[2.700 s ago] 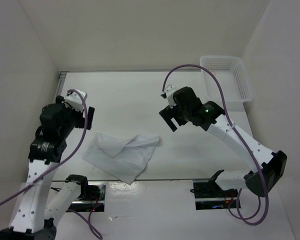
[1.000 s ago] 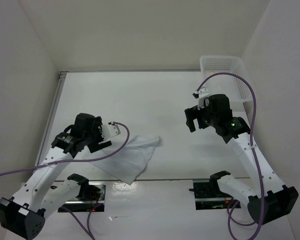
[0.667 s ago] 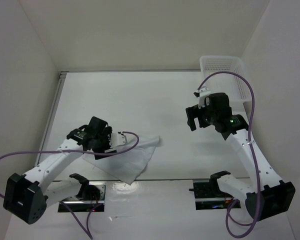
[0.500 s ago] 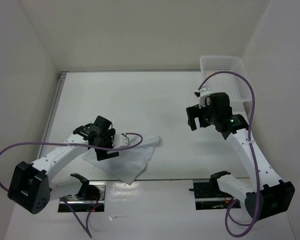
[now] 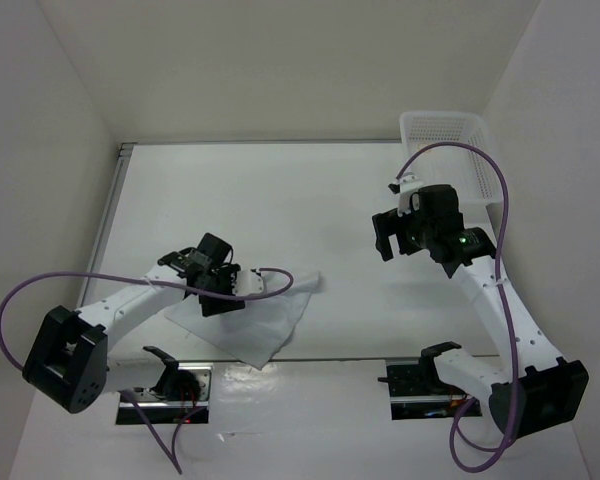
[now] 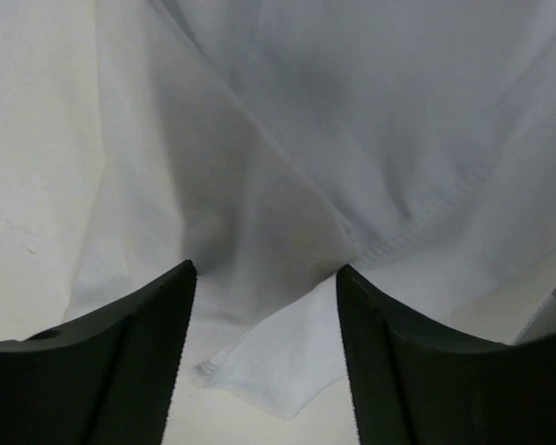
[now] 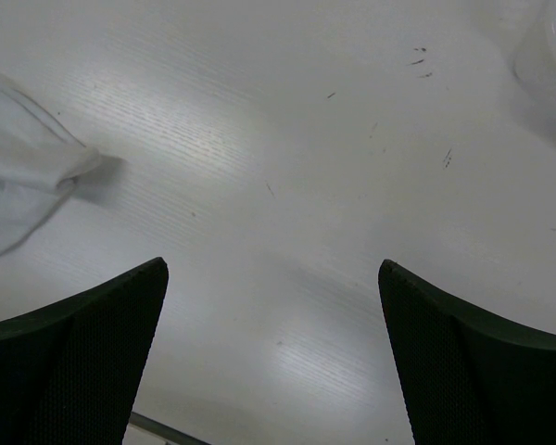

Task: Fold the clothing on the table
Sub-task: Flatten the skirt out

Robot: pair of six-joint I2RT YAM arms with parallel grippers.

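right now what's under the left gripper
Under the left gripper lies the creased clothing, a stitched hem and corner showing between its fingers. The table beneath that cloth is covered.

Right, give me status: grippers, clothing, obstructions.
Left gripper open, straddling a hemmed fold of the clothing. Right gripper open, empty, above the table. Clothing rumpled, not neatly folded, near edge. Basket far right, apart from it.
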